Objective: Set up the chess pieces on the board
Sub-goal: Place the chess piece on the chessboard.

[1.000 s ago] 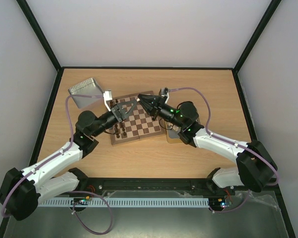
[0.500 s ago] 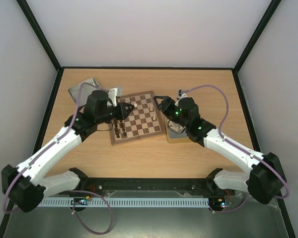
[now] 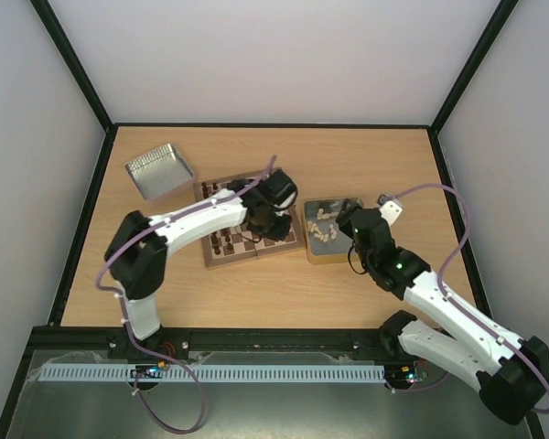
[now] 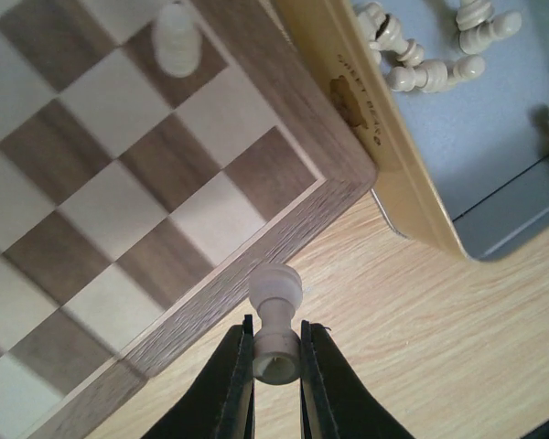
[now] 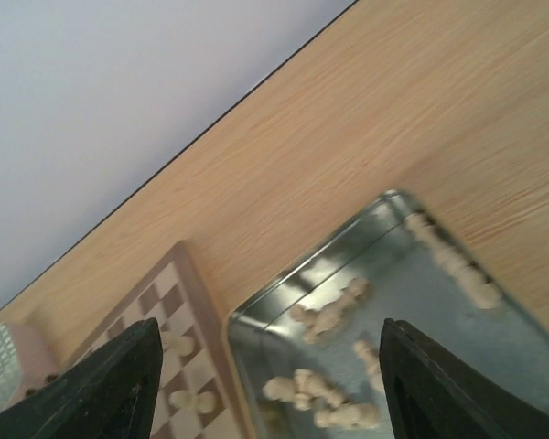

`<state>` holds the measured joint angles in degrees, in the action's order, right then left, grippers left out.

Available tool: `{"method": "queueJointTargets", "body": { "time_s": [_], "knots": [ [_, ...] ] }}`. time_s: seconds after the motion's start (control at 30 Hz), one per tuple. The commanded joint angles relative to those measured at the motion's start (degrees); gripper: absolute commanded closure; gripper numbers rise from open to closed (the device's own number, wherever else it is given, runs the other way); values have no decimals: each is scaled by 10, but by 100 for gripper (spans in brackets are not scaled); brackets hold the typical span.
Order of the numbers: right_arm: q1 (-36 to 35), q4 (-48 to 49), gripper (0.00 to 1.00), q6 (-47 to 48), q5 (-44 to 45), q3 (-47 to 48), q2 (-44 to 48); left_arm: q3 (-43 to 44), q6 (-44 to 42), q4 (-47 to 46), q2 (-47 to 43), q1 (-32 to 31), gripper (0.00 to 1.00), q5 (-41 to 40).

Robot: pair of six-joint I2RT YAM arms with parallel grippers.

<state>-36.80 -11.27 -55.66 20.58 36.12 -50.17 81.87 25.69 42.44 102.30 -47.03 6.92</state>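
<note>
left tool [image 4: 276,355]: clamps cream pawn [image 4: 275,315] | right tool [image 5: 271,380]: spread wide | tin [image 4: 414,199] lettering: unreadable

blurred in the right wrist view, the chess pieces [image 5: 329,315] in the tin [image 5: 421,302], kinds not to be told. cut off at the bottom edge there, the board [image 5: 142,306] and both fingers [image 5: 101,384]. too small from above to sort.

A robotics lab cell was indicated: a wooden table [image 3: 366,155] was enclosed by plain white panels [image 3: 256,55] in a black frame [image 3: 73,78], and a left arm [image 3: 188,222] and right arm [image 3: 444,305] were bolted to a rail [image 3: 284,343] beside a slotted cable duct [image 3: 256,373].
</note>
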Motion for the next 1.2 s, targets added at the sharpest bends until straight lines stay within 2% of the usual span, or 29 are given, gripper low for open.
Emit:
{"method": "queueJointTargets", "body": {
  "time_s": [0.0,0.13,0.4,0.83,1.17],
  "knots": [
    [3,-54,36,5,95,-31,53,80,-12,85,67,-21,98,-24],
    [3,-63,35,4,99,-53,84,139,-13,107,124,-32,98,-14],
    [3,-61,34,-4,84,-81,117,211,-4,141,195,-35,95,-46],
    [4,-43,34,-5,66,-89,117,233,-4,160,221,-35,85,-72],
    [3,-43,34,-6,62,-87,118,250,-12,164,237,-34,85,-61]
  ]
}}
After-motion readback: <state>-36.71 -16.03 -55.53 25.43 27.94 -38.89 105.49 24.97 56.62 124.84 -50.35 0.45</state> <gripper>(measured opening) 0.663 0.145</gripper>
